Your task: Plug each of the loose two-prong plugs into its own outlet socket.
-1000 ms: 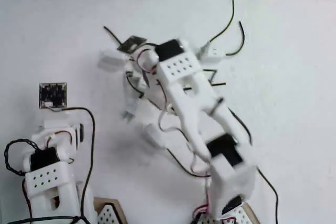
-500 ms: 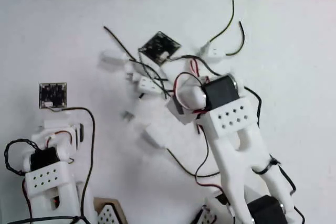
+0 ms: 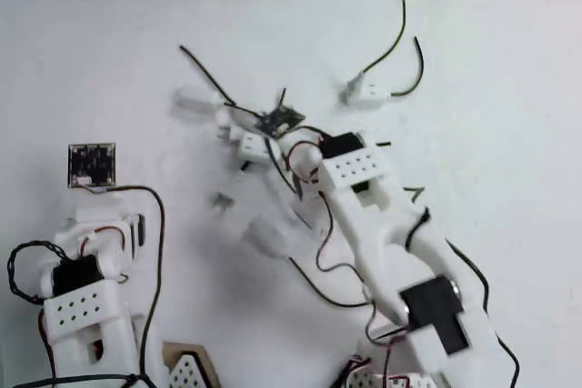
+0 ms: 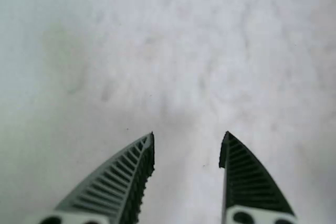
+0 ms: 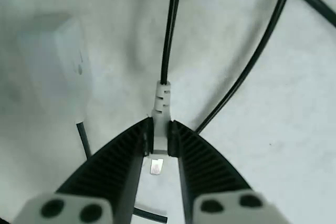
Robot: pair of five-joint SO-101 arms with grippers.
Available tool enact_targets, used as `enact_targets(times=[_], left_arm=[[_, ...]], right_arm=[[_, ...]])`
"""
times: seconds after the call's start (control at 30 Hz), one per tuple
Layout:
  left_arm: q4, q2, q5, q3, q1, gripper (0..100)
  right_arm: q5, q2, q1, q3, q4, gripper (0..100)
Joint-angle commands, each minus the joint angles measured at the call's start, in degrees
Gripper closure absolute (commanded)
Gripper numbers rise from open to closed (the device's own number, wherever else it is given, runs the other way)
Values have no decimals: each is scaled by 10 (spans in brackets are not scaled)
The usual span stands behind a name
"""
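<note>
Logging the state at this moment.

Desk: white, strewn with black cords and small white connector pieces.

Right arm: stretched toward the middle of the desk, over the tangle. Left arm: folded at the near left corner, well apart from the tangle.

Left jaws: released, spread over bare desk, nothing between them.

Right jaws: clenched on a two-prong plug, pinching its white body just behind the ribbed strain relief.

Socket block: white, lying near the plug to one side, not touching it.

Cord: black, running away from the plug's ribbed end.

Prong: one metal glint between the jaws on the wrist side. Judged: the prongs point back toward the wrist. I cannot make out the second prong.

Handling notes (judgement):
- The plug is light, rigid plastic, small and smooth, so it is likely to twist in a narrow pinch.
- The cord looks springy and will tug sideways.
- Best hold is across the body's flat sides, never on the relief or the cord.
- The prongs are thin and would bend if driven in askew.
</note>
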Motion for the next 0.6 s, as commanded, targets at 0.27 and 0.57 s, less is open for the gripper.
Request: enact_targets(times=[0.27,0.57], left_arm=[[-11,-11,1,-3,-2,789],[-11,-11,1,-3,-2,789]], right_arm=[[4,97,2,-37,-9,981],[4,118,1,-38,8,981]])
